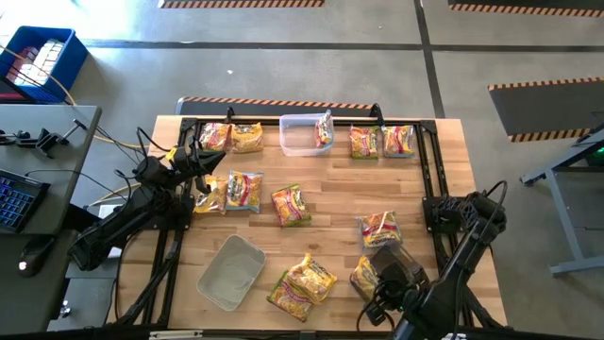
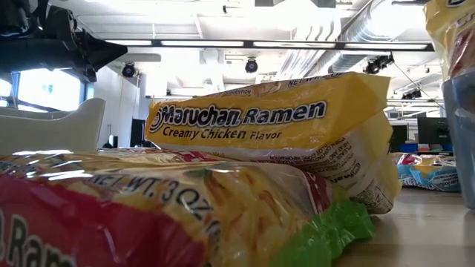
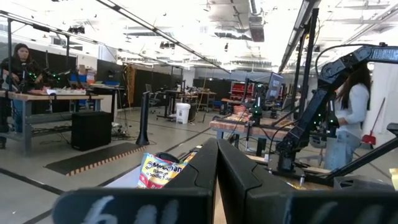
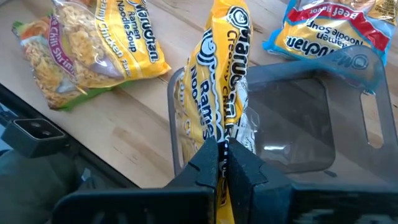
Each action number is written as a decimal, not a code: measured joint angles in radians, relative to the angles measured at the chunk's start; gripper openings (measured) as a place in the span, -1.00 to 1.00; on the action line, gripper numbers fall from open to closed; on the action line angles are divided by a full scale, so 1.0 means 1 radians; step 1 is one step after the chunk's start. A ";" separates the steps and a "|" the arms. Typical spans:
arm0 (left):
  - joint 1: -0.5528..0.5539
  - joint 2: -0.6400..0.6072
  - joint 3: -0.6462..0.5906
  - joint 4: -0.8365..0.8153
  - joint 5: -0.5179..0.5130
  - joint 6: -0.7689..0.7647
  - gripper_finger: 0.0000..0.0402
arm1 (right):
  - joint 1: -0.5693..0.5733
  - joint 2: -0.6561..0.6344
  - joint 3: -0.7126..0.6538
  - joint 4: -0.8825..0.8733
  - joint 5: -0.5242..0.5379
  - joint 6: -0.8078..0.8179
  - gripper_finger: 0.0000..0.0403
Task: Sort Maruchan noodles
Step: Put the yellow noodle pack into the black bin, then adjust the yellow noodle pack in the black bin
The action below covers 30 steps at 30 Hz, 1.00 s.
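- Right gripper (image 4: 221, 163): jaws clenched on the edge of a yellow Creamy Chicken packet (image 4: 225, 74), hanging over a clear tub (image 4: 323, 118) at the near right of the worktop (image 1: 330, 194).
- Left gripper (image 3: 216, 163): jaws clenched, empty, over the far left.
- Other Maruchan noodles (image 1: 291, 205) lie scattered.
- Handling, judged: light, crinkly, slippery film, brittle contents; pinch the sealed seam.
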 joint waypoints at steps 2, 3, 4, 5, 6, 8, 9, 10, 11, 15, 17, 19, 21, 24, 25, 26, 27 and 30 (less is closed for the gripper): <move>0.000 0.000 0.000 0.000 0.000 0.000 -0.99 | -0.002 0.000 0.000 -0.006 0.002 0.002 -1.00; 0.000 0.000 0.000 0.000 0.000 0.000 -0.99 | -0.005 0.000 -0.002 -0.004 0.002 0.002 -1.00; 0.000 0.000 0.000 0.000 0.000 0.000 -0.99 | -0.007 0.000 -0.007 -0.001 0.001 0.003 -1.00; 0.000 0.000 0.000 0.000 0.000 0.000 -0.99 | -0.011 0.000 -0.014 0.005 0.001 0.004 -1.00; 0.000 0.000 0.000 0.000 0.000 0.000 -0.99 | -0.015 0.000 -0.023 0.013 0.000 0.002 -1.00; 0.000 0.000 0.000 -0.001 0.000 0.000 -0.99 | -0.026 0.000 -0.039 0.044 -0.001 -0.009 -1.00; 0.000 0.000 0.000 -0.001 0.000 0.000 -0.99 | -0.030 0.000 -0.046 0.059 -0.001 -0.020 -1.00; 0.000 0.000 0.000 -0.001 0.000 0.000 -0.99 | -0.035 0.000 -0.052 0.074 -0.003 -0.030 -1.00; 0.000 0.000 0.000 -0.001 0.000 0.000 -0.99 | -0.040 0.000 -0.055 0.083 -0.003 -0.042 -1.00; 0.000 0.000 0.000 -0.001 -0.001 0.000 -0.99 | -0.046 0.000 -0.057 0.094 -0.003 -0.047 -1.00; 0.000 0.000 0.000 -0.001 -0.001 0.000 -0.99 | -0.046 0.000 -0.058 0.104 -0.003 -0.047 -1.00; 0.000 0.000 0.000 -0.001 -0.001 0.000 -0.99 | -0.046 0.000 -0.058 0.114 -0.008 -0.047 -0.97; 0.000 0.000 0.000 -0.001 -0.001 -0.001 -0.99 | -0.052 0.004 -0.058 0.124 -0.029 -0.052 -0.92; 0.000 0.000 0.000 -0.001 -0.001 -0.008 -0.99 | -0.062 0.017 -0.059 0.150 -0.062 -0.085 -0.77; 0.000 0.000 0.000 -0.001 -0.001 -0.010 -0.99 | -0.067 0.020 -0.059 0.167 -0.077 -0.102 -0.71; 0.000 0.000 0.000 -0.001 -0.001 -0.010 -0.99 | -0.070 0.025 -0.059 0.179 -0.088 -0.120 -0.66; 0.000 0.000 0.000 0.000 -0.001 -0.010 -0.99 | -0.075 0.028 -0.059 0.186 -0.104 -0.133 -0.60; 0.000 0.000 0.000 0.000 -0.001 -0.010 -0.99 | -0.087 0.034 -0.059 0.196 -0.121 -0.160 -0.49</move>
